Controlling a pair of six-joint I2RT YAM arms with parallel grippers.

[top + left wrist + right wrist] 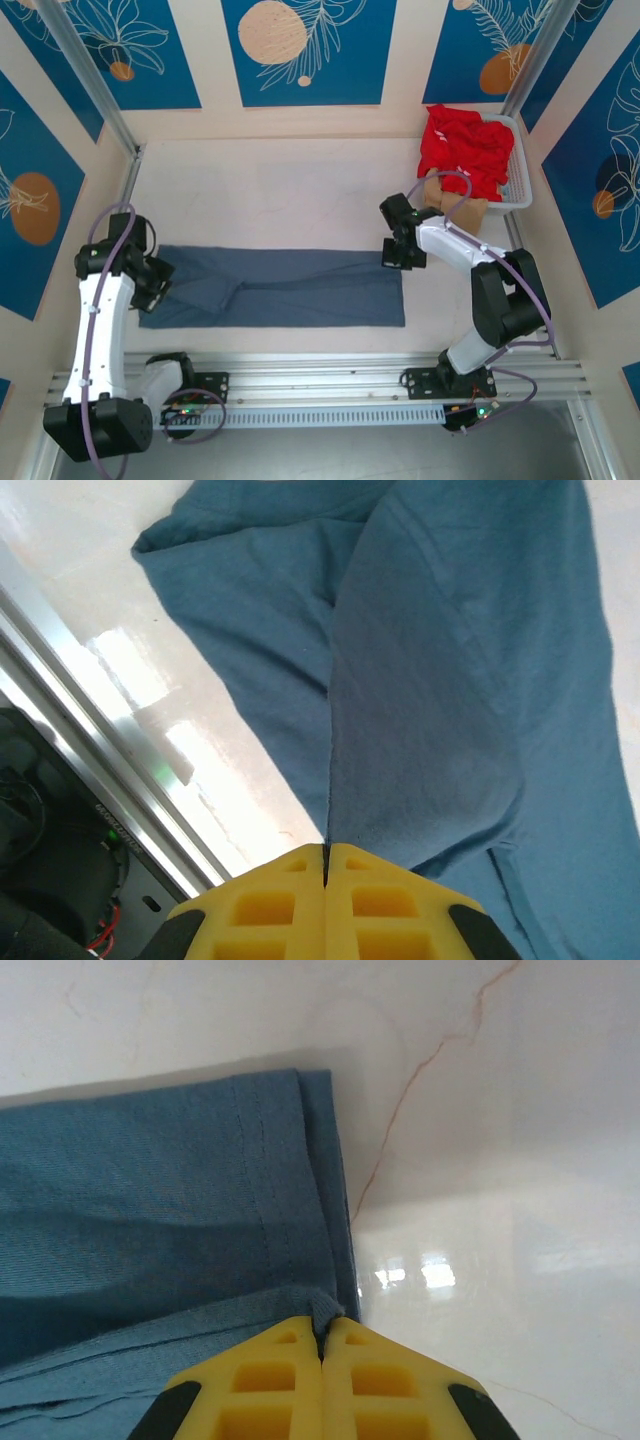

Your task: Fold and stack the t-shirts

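A slate blue-grey t-shirt (290, 290) lies flat as a long band across the near part of the table. My left gripper (160, 283) sits at its left end. In the left wrist view the yellow fingers (260, 905) are pressed together, and a raised fold of the shirt (450, 680) runs into the left gripper (326, 852). My right gripper (398, 258) is at the shirt's far right corner. In the right wrist view the right gripper (323, 1325) is shut on a small nub of the hemmed edge of the shirt (150, 1190). Bright red t-shirts (465, 145) are heaped in the basket.
A white plastic basket (522, 170) stands at the back right, with a tan object (455, 205) against its near side. An aluminium rail (320, 385) runs along the near table edge, close to the shirt. White tabletop (280, 190) stretches behind the shirt.
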